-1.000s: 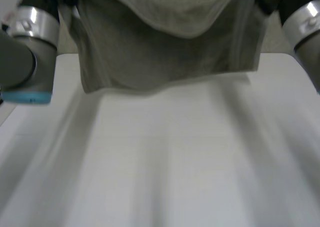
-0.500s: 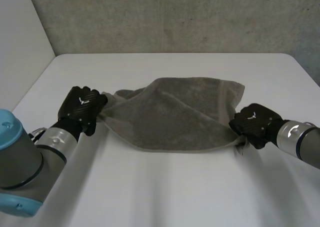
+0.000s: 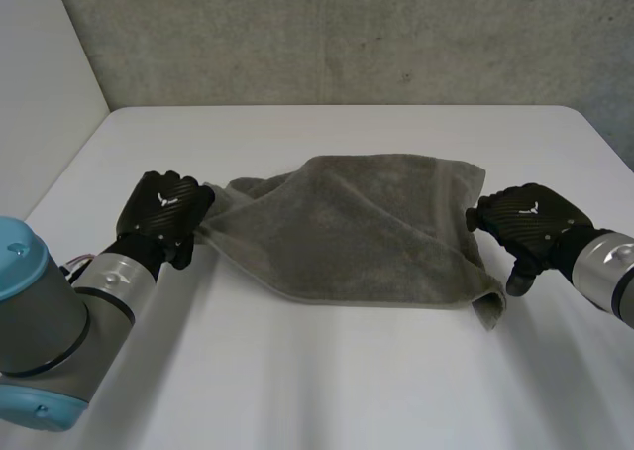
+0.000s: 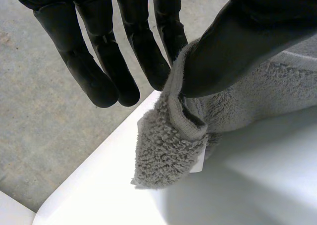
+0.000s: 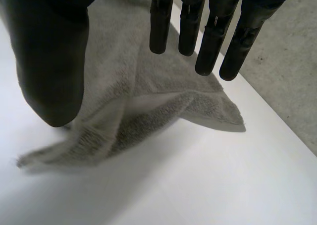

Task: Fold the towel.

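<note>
A grey towel [image 3: 357, 232] lies folded over itself across the middle of the white table [image 3: 327, 371]. My left hand [image 3: 163, 210] sits at the towel's left corner. In the left wrist view its thumb [image 4: 247, 41] pinches that corner [image 4: 168, 145] against a finger, so the hand is shut on it. My right hand [image 3: 525, 222] is at the towel's right end, open just over its edge. In the right wrist view its fingers [image 5: 188, 27] are straight and spread from the thumb, and the towel's right corner [image 5: 148, 91] lies loose on the table below them.
A concrete wall [image 3: 347, 34] rises behind the table's far edge. The table's far edge runs behind the towel corner in my left hand, with the grey wall beyond it. Bare tabletop stretches in front of the towel.
The towel, held up high a second ago, has come down onto the table. My right hand has since opened and let go of the right corner; my left hand keeps its pinch.
</note>
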Motion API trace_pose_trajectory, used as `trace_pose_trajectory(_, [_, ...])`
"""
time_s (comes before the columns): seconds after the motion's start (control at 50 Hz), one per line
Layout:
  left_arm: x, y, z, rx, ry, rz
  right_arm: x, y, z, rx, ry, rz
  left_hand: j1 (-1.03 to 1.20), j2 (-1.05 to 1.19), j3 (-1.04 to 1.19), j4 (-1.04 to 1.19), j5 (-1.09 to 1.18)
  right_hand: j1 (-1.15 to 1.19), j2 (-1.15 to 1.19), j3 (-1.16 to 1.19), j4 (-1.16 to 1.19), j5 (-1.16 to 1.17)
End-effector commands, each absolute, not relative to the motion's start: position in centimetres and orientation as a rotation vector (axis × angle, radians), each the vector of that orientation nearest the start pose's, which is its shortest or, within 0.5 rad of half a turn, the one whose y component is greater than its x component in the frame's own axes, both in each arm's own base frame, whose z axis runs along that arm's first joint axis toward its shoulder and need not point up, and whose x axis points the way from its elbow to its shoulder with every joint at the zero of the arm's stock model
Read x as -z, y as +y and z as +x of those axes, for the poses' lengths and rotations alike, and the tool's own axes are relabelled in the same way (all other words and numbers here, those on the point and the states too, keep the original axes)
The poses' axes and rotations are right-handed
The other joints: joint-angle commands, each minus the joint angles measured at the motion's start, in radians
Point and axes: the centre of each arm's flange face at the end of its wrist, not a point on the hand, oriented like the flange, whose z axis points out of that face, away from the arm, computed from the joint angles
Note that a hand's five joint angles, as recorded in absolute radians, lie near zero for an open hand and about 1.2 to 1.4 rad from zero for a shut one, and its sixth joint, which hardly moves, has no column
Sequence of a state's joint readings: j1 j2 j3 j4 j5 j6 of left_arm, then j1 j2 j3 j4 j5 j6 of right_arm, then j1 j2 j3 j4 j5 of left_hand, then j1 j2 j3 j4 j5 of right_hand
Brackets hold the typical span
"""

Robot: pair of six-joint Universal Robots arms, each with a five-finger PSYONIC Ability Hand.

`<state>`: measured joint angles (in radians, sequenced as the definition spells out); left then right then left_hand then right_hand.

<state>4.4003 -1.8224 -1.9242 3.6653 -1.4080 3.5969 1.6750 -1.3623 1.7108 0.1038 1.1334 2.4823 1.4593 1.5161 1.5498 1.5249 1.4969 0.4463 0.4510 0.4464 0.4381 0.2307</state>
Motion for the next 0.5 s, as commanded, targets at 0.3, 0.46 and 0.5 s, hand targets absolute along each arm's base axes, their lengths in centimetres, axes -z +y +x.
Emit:
trace_pose_trajectory(0.3, [-18.2, -27.2, -22.7, 2.163, 2.155, 0.914, -16.1, -25.1, 20.0, 1.706, 2.219, -1.078, -0.063, -0.120, -0.154, -0.129, -0.275, -0.024, -0.028, -0.024, -0.015, 0.017])
trace_pose_trajectory(0.46, [-18.5, -28.0, -22.0, 2.168, 2.185, 0.847, -13.4, -27.2, 19.7, 1.721, 2.307, -1.066, -0.063, -0.120, -0.154, -0.129, -0.275, -0.003, -0.008, -0.003, 0.005, 0.038])
trace_pose_trajectory(0.5, [-18.5, -28.0, -22.0, 2.168, 2.192, 0.840, -13.3, -27.5, 19.7, 1.730, 2.314, -1.062, -0.063, -0.120, -0.154, -0.129, -0.275, 0.000, -0.005, 0.000, 0.008, 0.041])
